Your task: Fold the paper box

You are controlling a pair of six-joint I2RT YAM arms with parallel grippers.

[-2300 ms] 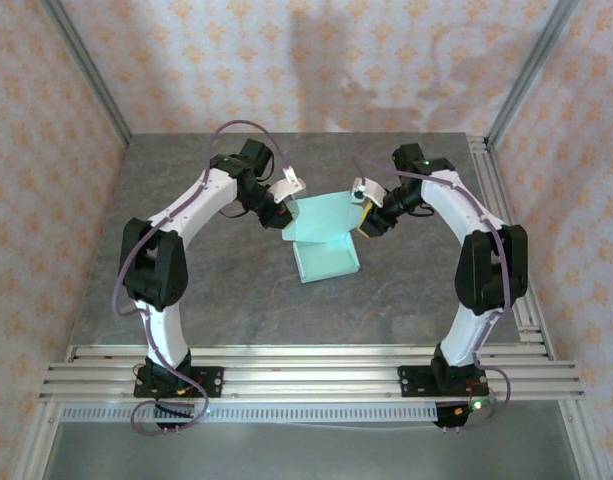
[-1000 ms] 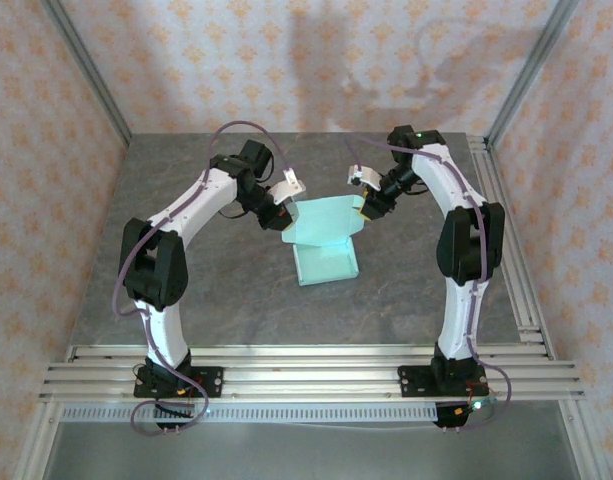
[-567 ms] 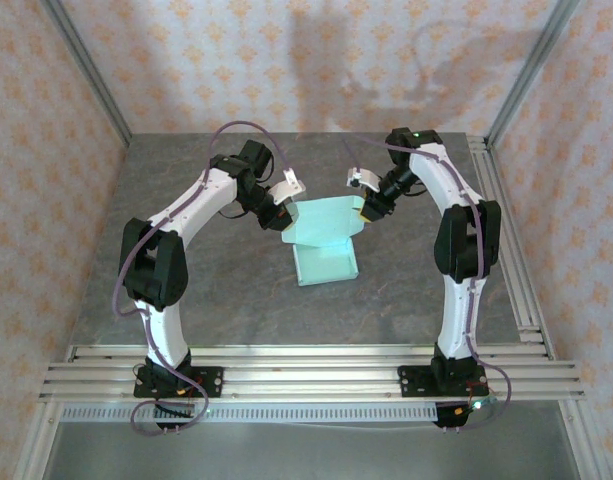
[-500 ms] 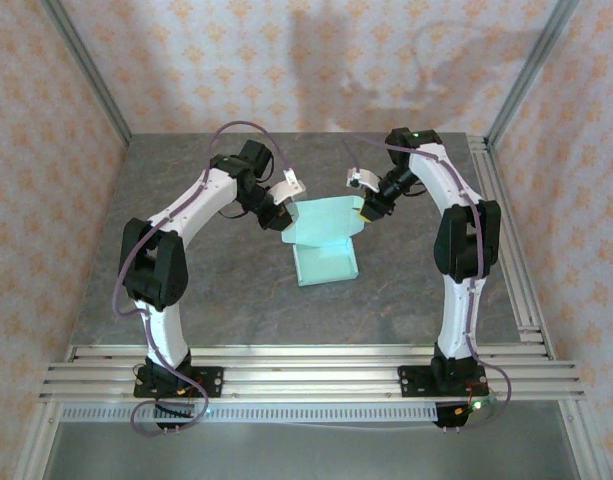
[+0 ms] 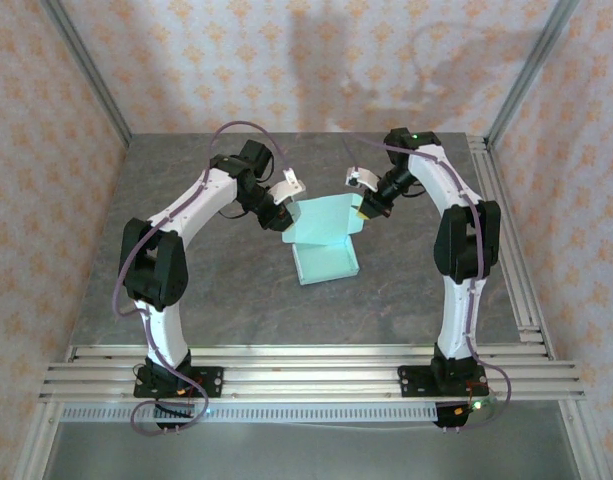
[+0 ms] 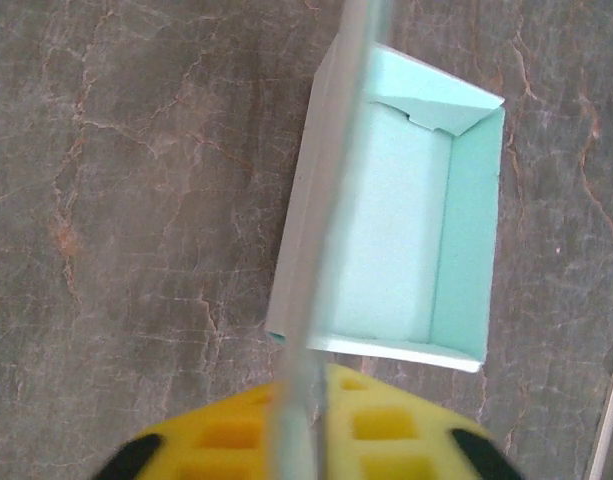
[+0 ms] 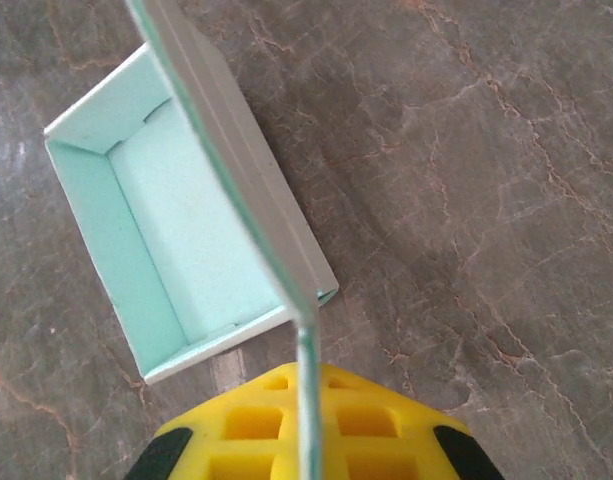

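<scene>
1. In the left wrist view, the bottom edge cuts off the left gripper point(image 6: 298, 435). Just the tops of its yellow pads point(image 6: 391, 425) show.
2. There the raised panel of the paper box point(image 6: 396, 240) stands edge-on as a blurred streak. It leaves through the top edge and hides part of the box's left wall. The blur hides whether the pads press on it.
3. In the right wrist view, the right gripper point(image 7: 308, 425) is likewise cropped at the bottom edge. The panel it pinches runs out through the top edge.
4. In the top view, both grippers' fingertips are too small to show a gap. The raised panel hides the box's far wall.
</scene>
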